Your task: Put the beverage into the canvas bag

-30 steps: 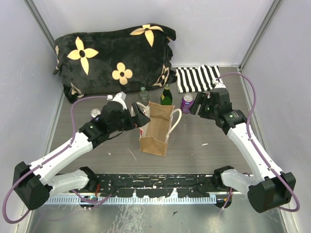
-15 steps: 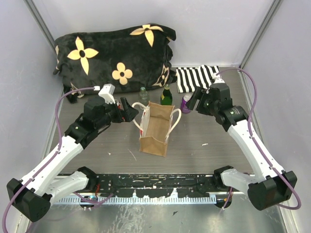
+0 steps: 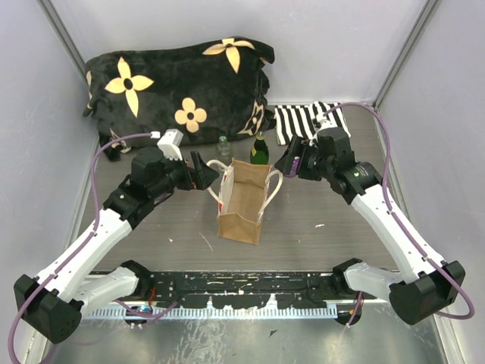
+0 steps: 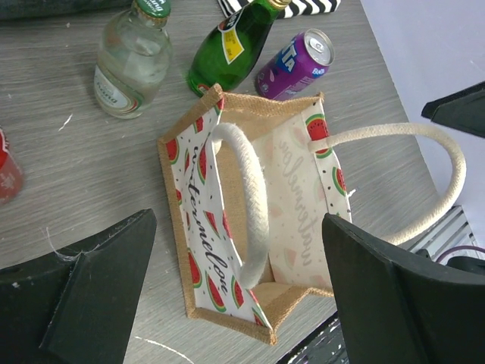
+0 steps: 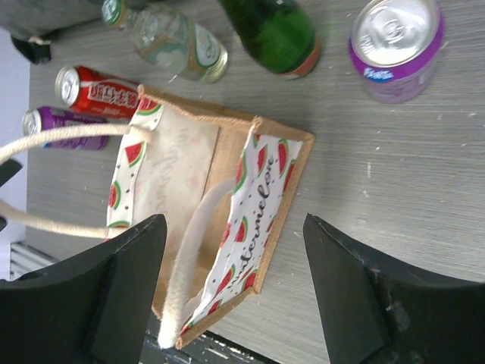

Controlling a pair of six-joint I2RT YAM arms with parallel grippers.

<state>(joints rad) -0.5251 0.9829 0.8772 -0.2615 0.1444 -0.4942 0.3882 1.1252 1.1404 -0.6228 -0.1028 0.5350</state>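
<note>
The canvas bag (image 3: 241, 220) stands open in the middle of the table, with watermelon print on its panels (image 4: 193, 205) (image 5: 261, 205). Both cream handles loop outward. Behind it stand a green bottle (image 3: 260, 149) (image 4: 231, 45) (image 5: 276, 30), a clear bottle (image 3: 223, 146) (image 4: 132, 61) (image 5: 170, 42) and a purple can (image 4: 295, 64) (image 5: 394, 45). My left gripper (image 3: 206, 176) (image 4: 242, 303) hovers open and empty at the bag's left. My right gripper (image 3: 289, 163) (image 5: 235, 303) hovers open and empty at its right, over the purple can.
A red can (image 5: 95, 91) and a second purple can (image 5: 57, 121) lie left of the bag. A black flowered cushion (image 3: 178, 91) fills the back left. A black-and-white striped cloth (image 3: 307, 121) lies at the back right. White walls enclose the table.
My left gripper has drawn back a little from the bag's left side and the arm has risen. My right gripper has moved left toward the bag and now covers the purple can from above.
</note>
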